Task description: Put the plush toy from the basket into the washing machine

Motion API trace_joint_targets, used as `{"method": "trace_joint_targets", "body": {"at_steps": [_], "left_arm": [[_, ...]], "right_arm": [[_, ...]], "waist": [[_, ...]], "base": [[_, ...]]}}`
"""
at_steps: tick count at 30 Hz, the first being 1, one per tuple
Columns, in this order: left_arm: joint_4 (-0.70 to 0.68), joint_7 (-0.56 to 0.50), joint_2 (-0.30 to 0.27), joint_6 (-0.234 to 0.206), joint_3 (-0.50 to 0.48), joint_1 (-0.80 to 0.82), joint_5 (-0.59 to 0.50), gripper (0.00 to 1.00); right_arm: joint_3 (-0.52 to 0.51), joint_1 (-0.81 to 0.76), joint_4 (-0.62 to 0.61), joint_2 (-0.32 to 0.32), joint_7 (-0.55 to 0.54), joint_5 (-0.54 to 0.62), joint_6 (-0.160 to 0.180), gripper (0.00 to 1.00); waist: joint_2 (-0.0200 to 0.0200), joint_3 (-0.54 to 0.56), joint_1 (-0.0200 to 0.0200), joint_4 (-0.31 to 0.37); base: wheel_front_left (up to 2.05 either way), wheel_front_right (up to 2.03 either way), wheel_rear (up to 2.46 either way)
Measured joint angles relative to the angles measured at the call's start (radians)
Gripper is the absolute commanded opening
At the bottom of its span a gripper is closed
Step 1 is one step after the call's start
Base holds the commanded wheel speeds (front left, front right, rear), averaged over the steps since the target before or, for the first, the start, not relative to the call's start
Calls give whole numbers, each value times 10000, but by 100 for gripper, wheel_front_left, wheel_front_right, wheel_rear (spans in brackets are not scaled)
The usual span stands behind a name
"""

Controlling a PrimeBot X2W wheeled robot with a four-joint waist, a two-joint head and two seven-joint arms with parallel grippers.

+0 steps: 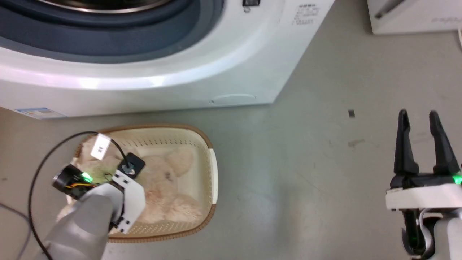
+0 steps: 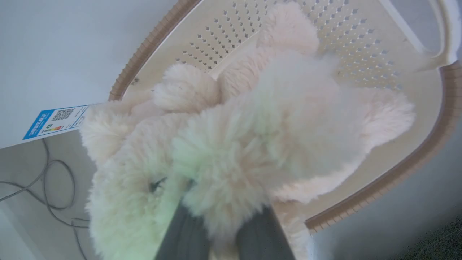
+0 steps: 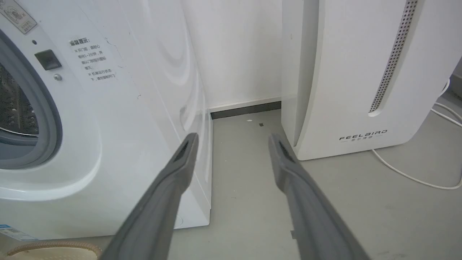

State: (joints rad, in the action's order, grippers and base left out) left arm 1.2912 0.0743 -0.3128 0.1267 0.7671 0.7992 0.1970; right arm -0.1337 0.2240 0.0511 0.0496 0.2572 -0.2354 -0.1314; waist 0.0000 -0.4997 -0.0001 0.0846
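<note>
The fluffy cream plush toy [image 1: 169, 187] is being lifted out of the cream basket with the brown rim [image 1: 162, 127] on the floor, just in front of the washing machine [image 1: 216, 72]. My left arm reaches down over the basket. In the left wrist view my left gripper [image 2: 223, 213] is buried in the plush toy [image 2: 252, 137], shaggy fur squeezed between its two narrowed fingers; the basket [image 2: 415, 162] curves around it. The washer's grey door ring [image 1: 108, 39] is open to view. My right gripper [image 1: 418, 119] hangs open over bare floor, far right of the basket, holding nothing.
A white FEELBIRD-lettered appliance [image 3: 361, 90] stands right of the washing machine [image 3: 108, 144], with a narrow floor gap between them and a white cable [image 3: 415, 177] beside it. Grey cables [image 2: 54, 187] lie on the floor left of the basket. Open grey floor [image 1: 306, 180] separates basket and right gripper.
</note>
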Motion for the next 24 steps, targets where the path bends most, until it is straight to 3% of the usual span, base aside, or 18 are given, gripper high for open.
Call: {"method": "trace_joint_targets", "body": {"at_steps": [14,24], "left_arm": [[8,1486,732,-17,-119,-686,911,0],[-1020,1747,1007,-658,-500,-917,1233,0]], "right_arm": [[-209,-1119,362,0,0,247,0,100],[-290,-1706,424,0,0,249,0,100]], "waist": [[0,2087,-1,-755],[0,3130,-1,-1130]], "base": [[0,0,0],[0,0,0]]}}
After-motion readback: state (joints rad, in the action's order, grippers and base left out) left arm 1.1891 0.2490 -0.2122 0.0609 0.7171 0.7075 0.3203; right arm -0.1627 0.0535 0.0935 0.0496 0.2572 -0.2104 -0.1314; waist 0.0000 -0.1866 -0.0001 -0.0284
